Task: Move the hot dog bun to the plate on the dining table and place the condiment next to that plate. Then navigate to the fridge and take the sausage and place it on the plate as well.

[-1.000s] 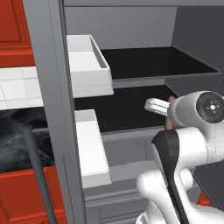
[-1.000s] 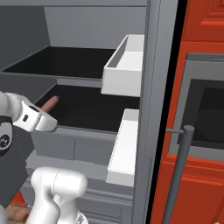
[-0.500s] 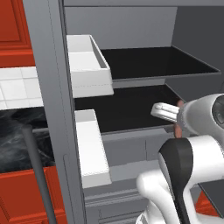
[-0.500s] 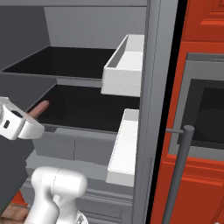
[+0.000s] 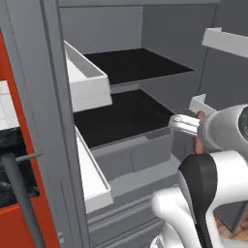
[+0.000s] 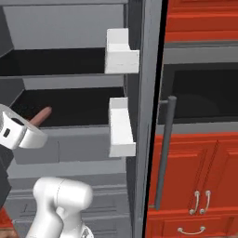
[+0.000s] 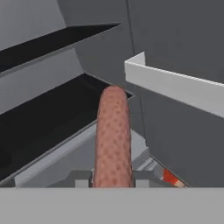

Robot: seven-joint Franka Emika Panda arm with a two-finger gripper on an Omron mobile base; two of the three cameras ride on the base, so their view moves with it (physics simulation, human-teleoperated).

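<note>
My gripper (image 7: pixel 112 179) is shut on the sausage (image 7: pixel 113 140), a reddish-brown, speckled stick that points straight out from between the fingers. I hold it in the air in front of the open fridge (image 5: pixel 131 65), level with the lower black shelf (image 6: pixel 69 104). In the right base view the sausage (image 6: pixel 41 116) sticks out of the white hand at the left edge. In the left base view the gripper (image 5: pixel 186 123) reaches left from the arm, and only slivers of the sausage (image 5: pixel 199 115) show behind it. The hot dog bun, plate, dining table and condiment are out of view.
White door bins (image 5: pixel 87 85) (image 6: pixel 122 58) jut from the fridge doors on both sides of the arm. A long dark handle (image 6: pixel 163 153) runs down the right door's edge. Red cabinets (image 6: pixel 200 186) and a dark panel (image 6: pixel 204 97) stand beyond it.
The whole picture has shifted, so the camera has moved before the fridge. The hand has swung sideways with the sausage still gripped.
</note>
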